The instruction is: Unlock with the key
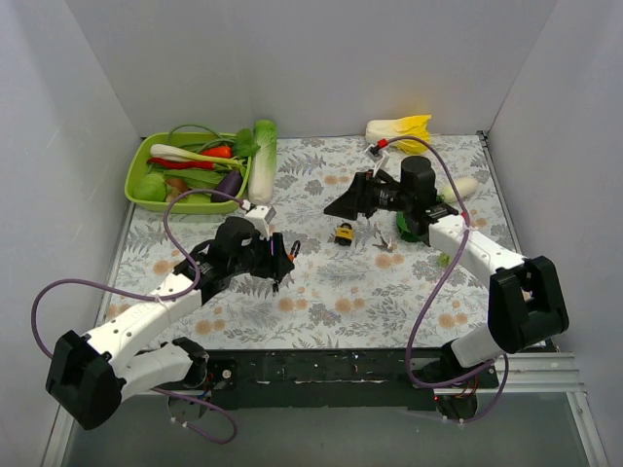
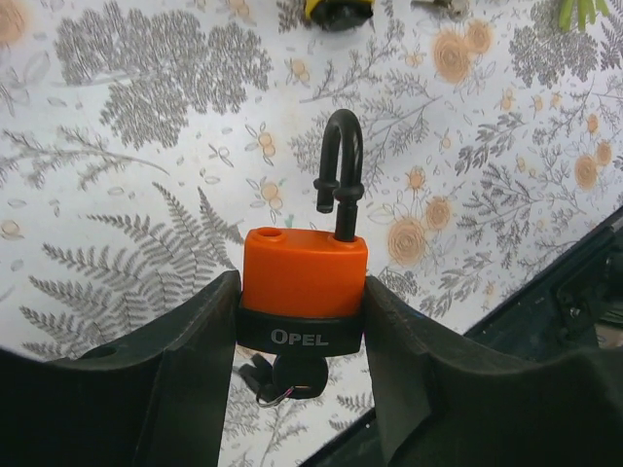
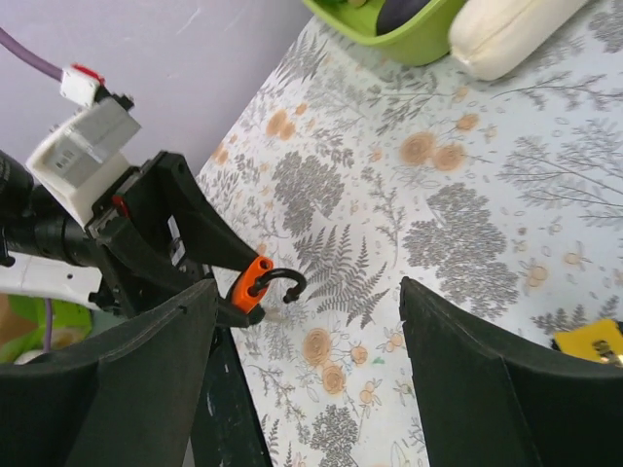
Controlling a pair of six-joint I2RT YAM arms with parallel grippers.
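**Orange padlock sits open in left hand's grip**

The left hand [image 2: 302, 288] is closed firmly on an orange-bodied padlock with a black base and black steel shackle [image 2: 304, 282], one finger [image 2: 195, 360] pressed to each side of the body, holding it above the floral-patterned table [image 1: 321, 311]. The shackle stands raised, with its short leg clear of the hole in the top of the body. A black-headed key on a thin ring [image 2: 297, 377] sits in the underside. Well apart, the right hand [image 1: 339, 204] hovers with its fingers spread wide and nothing between them, just beside a small yellow padlock [image 1: 343, 233] lying on the table. A green plastic tray of toy vegetables [image 1: 141, 190] occupies the far left corner.
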